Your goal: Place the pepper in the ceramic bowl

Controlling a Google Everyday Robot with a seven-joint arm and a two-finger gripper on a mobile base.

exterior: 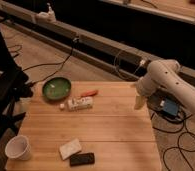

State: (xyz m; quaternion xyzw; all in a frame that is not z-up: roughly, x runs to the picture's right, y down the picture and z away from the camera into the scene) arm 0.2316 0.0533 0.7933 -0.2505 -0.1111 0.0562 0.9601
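The pepper [89, 93] is a small slender red-orange item lying on the wooden table [116, 125], just right of the ceramic bowl [56, 88]. The bowl is round, green and shallow, and stands at the table's back left corner. A white bottle lies just in front of the pepper. My gripper [139, 104] hangs from the white arm [166, 80] over the table's right edge, well to the right of the pepper and apart from it.
A white paper cup [17, 148] stands at the front left corner. A white pad [70, 148] and a black flat device [82, 159] lie near the front edge. A dark chair [3, 85] stands left of the table. Cables and a blue box [169, 107] lie on the floor at right.
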